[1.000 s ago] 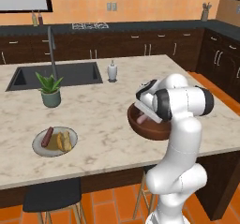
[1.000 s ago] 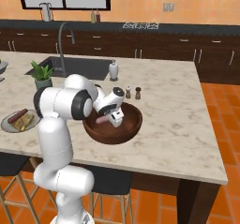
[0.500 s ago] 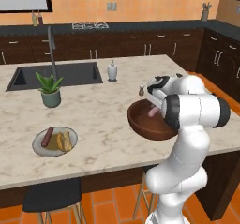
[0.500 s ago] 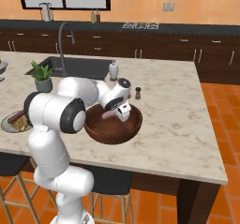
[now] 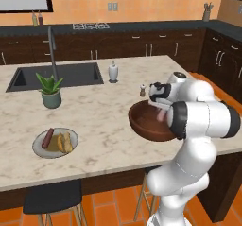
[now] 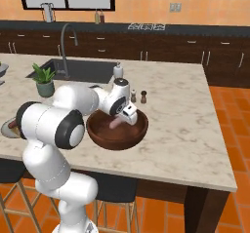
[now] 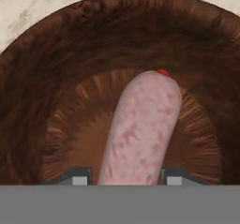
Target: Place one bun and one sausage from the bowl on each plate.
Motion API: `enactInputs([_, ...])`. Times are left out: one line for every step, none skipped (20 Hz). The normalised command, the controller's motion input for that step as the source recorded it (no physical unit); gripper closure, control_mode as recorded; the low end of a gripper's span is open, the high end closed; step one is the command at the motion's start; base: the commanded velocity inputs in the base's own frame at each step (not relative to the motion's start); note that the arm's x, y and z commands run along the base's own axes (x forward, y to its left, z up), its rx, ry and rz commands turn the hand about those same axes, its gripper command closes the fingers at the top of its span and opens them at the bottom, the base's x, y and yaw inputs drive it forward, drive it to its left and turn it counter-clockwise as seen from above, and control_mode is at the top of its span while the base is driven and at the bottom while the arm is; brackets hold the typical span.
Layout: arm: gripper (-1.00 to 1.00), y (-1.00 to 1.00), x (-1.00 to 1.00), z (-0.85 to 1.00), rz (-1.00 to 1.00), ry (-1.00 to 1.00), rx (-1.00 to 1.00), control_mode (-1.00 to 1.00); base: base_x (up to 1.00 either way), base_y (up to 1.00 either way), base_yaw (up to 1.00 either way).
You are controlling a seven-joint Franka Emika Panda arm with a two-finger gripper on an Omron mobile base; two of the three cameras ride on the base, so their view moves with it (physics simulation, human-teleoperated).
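the claw (image 7: 126,178) is closed on a pale pink sausage (image 7: 140,129) — its tips press either side — above the inside of the wooden bowl (image 5: 144,126). the bowl sits near the desk's (image 5: 104,121) front edge; a plate (image 5: 54,143) with sausage and bun lies well apart.

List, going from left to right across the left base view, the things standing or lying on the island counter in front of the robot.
Plate with a sausage and buns → potted plant → white bottle → small dark shaker → wooden bowl, with the fingers holding a pink sausage over it.
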Motion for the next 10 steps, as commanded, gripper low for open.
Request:
enactInputs([1.0,-0.04,0.0,0.04,0.45,0.0,-0.07,-1.0,0.0,0.0,0.0])
enactInputs([1.0,0.0,0.0,0.04,0.43,0.0,-0.11,-1.0,0.0,0.0,0.0])
enactInputs([1.0,0.0,0.0,0.01,0.43,0.0,-0.12,-1.0,0.0,0.0,0.0])
enactInputs([1.0,0.0,-0.01,0.16,0.41,0.0,-0.14,-1.0,0.0,0.0,0.0])
enactInputs([1.0,0.0,0.0,0.25,0.37,0.0,-0.12,-1.0,0.0,0.0,0.0])
enactInputs([1.0,0.03,0.0,0.39,0.34,0.0,-0.13,-1.0,0.0,0.0,0.0])
enactInputs([1.0,0.29,0.0,0.36,0.29,0.0,-0.15,-1.0,0.0,0.0,0.0])
enactInputs([1.0,0.47,-0.01,0.3,0.2,0.0,-0.17,-1.0,0.0,0.0,0.0])
enactInputs([1.0,0.68,-0.06,0.34,0.12,0.0,-0.17,-1.0,0.0,0.0,0.0])
enactInputs([1.0,0.82,-0.14,0.37,0.09,0.0,-0.19,-1.0,0.0,0.0,0.0])
